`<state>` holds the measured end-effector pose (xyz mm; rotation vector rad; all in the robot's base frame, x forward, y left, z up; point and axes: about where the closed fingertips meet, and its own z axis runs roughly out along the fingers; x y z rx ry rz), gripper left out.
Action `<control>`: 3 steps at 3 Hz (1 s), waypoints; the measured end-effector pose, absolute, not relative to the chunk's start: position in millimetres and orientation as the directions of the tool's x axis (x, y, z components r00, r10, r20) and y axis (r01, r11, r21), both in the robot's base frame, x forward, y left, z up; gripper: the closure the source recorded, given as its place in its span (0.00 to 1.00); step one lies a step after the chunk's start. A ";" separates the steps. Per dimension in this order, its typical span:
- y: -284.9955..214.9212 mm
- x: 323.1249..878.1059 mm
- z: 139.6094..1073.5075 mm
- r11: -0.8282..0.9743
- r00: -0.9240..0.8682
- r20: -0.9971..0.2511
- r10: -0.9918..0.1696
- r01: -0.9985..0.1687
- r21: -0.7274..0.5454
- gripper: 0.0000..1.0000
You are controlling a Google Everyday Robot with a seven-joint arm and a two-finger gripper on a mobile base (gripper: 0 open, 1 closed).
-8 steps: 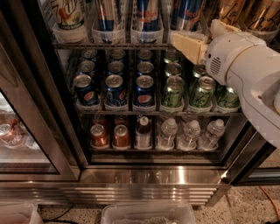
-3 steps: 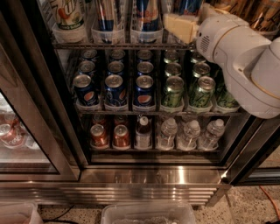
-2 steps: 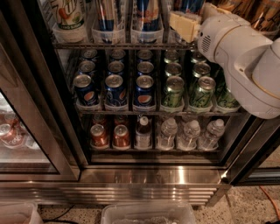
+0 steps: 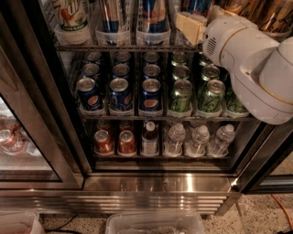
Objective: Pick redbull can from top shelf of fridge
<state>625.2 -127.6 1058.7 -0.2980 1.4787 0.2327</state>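
Note:
The fridge [image 4: 160, 183] stands open in front of me, steel sill at the bottom. Its top shelf [image 4: 123, 47] is a thin wire rack carrying clear plastic trays. Two redbull cans stand in those trays, one [image 4: 153, 13] in the middle and one [image 4: 112, 13] to its left, their tops cut off by the frame. A third blue can [image 4: 197, 5] shows behind my gripper. My gripper [image 4: 190, 25], cream-coloured at the end of the white arm [image 4: 247, 59], is at top-shelf height, just right of the middle redbull can.
Gold-brown cans [image 4: 256, 13] stand at top right behind the arm. Below are Pepsi cans [image 4: 121, 91] and green cans [image 4: 181, 93], then red cans [image 4: 104, 140] and water bottles [image 4: 197, 139]. A glass door [image 4: 18, 137] is at left, and a clear bin [image 4: 155, 224] is on the floor.
The arm has stayed at top-shelf height and shifted slightly left. Over the last second it has barely moved.

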 end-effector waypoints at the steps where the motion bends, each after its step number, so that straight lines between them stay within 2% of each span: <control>1: -127.6 625.2 1062.4 0.941 0.081 -0.996 -0.028 -0.333 -0.054 0.48; 3: -127.6 625.2 1062.4 0.941 0.081 -0.996 -0.028 -0.333 -0.054 0.94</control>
